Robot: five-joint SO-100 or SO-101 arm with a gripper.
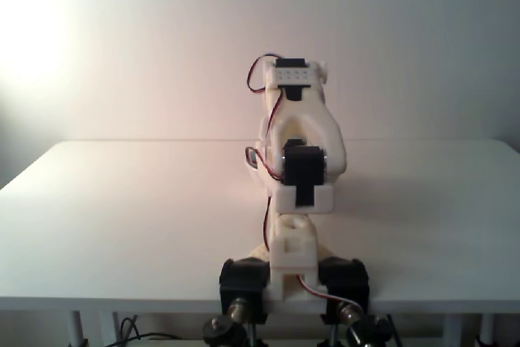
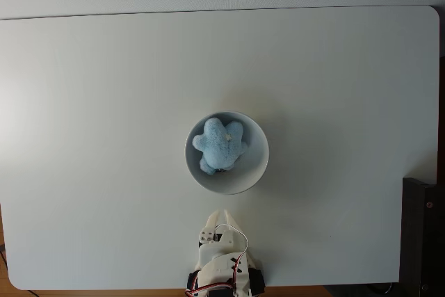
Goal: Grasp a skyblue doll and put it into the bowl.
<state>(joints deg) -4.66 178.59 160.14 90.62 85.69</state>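
Nearest the lens in a fixed view from the front stands the arm's base, folded back on itself above the table [image 1: 122,217], with red wires looping along its white housing; the bowl and doll are hidden behind it there.

From above, in the other fixed view, the gripper [image 2: 222,213] sits at the bottom edge of the table, its two fingertips pointing up the picture and drawn close together with only a sliver between them, holding nothing.

Just beyond those tips, apart from them, lies the bowl [image 2: 256,169], almost straight ahead of the gripper along the line it points. Inside rests the skyblue doll [image 2: 220,144], a lumpy star-like shape lying toward the bowl's left half as this view shows it, its limbs spread, fully within the rim.

Judging from this, the placing looks done; no further grasp seems called for, only keeping the arm clear of the bowl.
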